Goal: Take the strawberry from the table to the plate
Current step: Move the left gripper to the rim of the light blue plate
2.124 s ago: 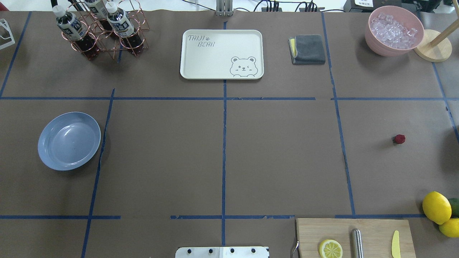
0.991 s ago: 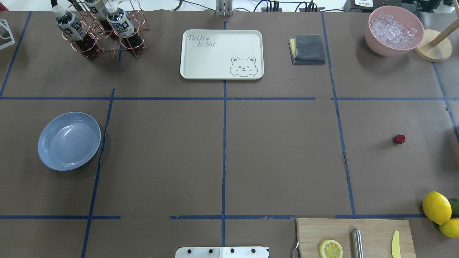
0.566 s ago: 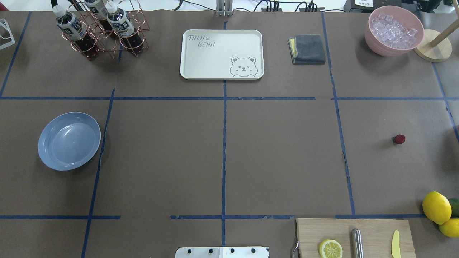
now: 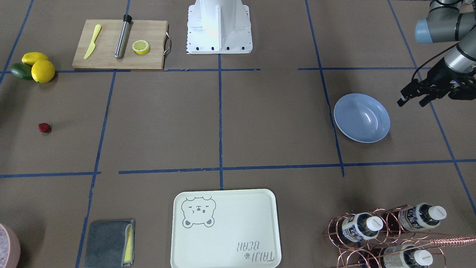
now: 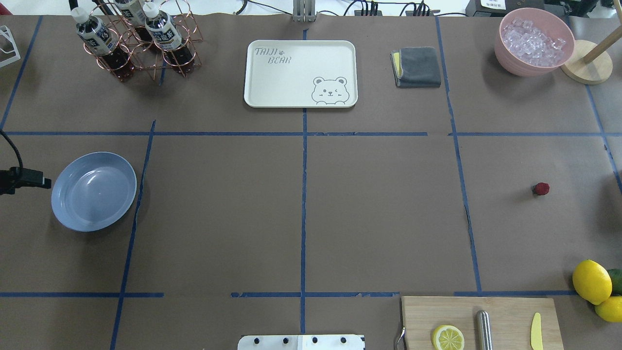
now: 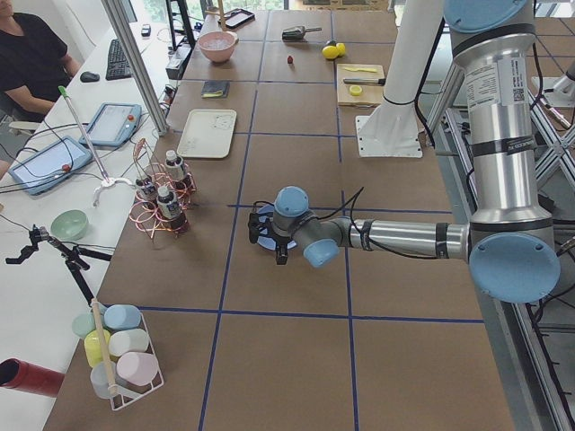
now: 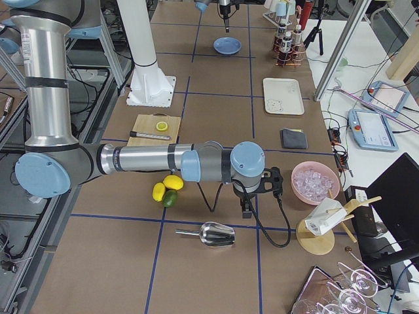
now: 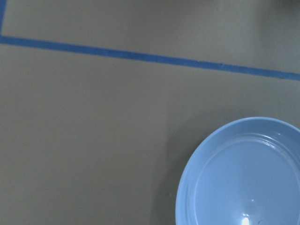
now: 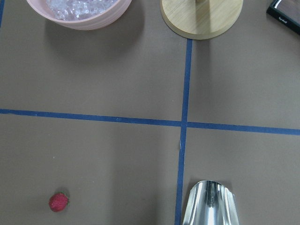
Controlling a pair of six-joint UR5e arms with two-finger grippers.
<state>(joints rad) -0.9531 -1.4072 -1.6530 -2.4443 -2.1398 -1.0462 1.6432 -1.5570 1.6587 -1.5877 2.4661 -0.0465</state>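
Along the robot's edge of the table, a wooden cutting board carries a lemon half, and whole lemons sit by the near right corner. Farther out, toward the right edge, the strawberry lies on the brown paper, well apart from the plate near the left edge. The left gripper hangs just outside the plate's rim, raised off the paper, jaws spread apart. The right gripper hovers over the table's right end, between the lemons and a pink bowl of ice. Its jaws are spread apart. Along the far edge stand a bottle rack, a bear-printed tray and a folded grey cloth.
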